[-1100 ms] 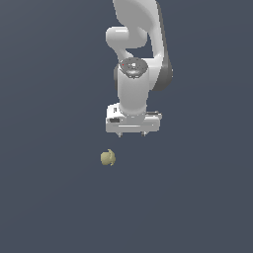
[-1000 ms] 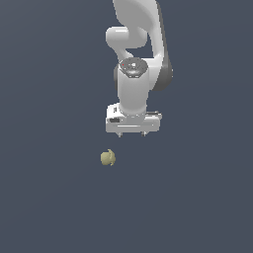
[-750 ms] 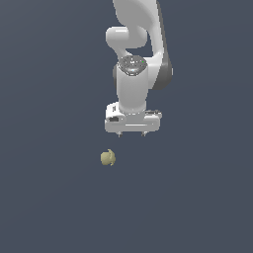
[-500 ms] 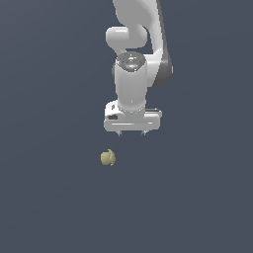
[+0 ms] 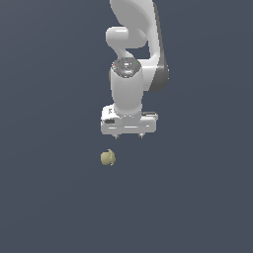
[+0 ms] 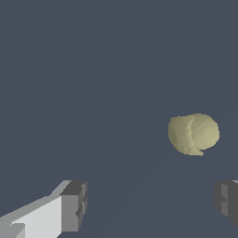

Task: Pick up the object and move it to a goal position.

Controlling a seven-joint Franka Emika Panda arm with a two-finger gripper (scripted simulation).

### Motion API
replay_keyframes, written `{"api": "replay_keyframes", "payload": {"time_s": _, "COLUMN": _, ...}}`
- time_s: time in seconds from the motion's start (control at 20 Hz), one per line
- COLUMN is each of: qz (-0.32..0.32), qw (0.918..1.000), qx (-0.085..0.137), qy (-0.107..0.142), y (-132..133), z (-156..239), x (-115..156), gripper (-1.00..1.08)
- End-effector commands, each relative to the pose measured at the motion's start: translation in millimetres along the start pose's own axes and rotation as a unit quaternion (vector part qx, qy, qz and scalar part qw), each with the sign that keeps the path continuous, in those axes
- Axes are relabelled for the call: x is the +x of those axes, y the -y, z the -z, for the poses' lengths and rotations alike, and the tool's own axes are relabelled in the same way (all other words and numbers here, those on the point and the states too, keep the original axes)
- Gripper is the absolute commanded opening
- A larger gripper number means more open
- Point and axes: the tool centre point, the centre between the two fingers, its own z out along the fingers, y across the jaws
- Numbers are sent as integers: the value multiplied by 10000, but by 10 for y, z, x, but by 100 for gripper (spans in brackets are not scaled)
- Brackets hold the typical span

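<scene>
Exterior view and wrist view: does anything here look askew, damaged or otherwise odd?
Nothing stands out. The olive-yellow blob sits alone on the plain grey surface, lumpy but intact. The tool is apart from it, offset toward the exterior view's right, jaws spread wide with nothing between them.

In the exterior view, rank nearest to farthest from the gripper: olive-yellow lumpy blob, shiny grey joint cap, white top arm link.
1. Olive-yellow lumpy blob, below the open gripper, toward the exterior view's left.
2. Shiny grey joint cap, above it on the arm.
3. White top arm link, highest in frame.
</scene>
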Motion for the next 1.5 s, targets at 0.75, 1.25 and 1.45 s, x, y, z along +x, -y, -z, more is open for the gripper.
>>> {"api": "replay_keyframes", "payload": {"time_s": 0.75, "qz": 895, "qw": 9958, "qx": -143, "qy": 133, "y": -901, "z": -707, "x": 234, "gripper": 100}}
{"api": "replay_keyframes", "payload": {"time_s": 1.25, "qz": 984, "qw": 9949, "qx": -153, "qy": 154, "y": -1007, "z": -808, "x": 240, "gripper": 100}}
{"api": "replay_keyframes", "payload": {"time_s": 1.45, "qz": 988, "qw": 9949, "qx": -153, "qy": 154, "y": -1015, "z": -940, "x": 233, "gripper": 100}}
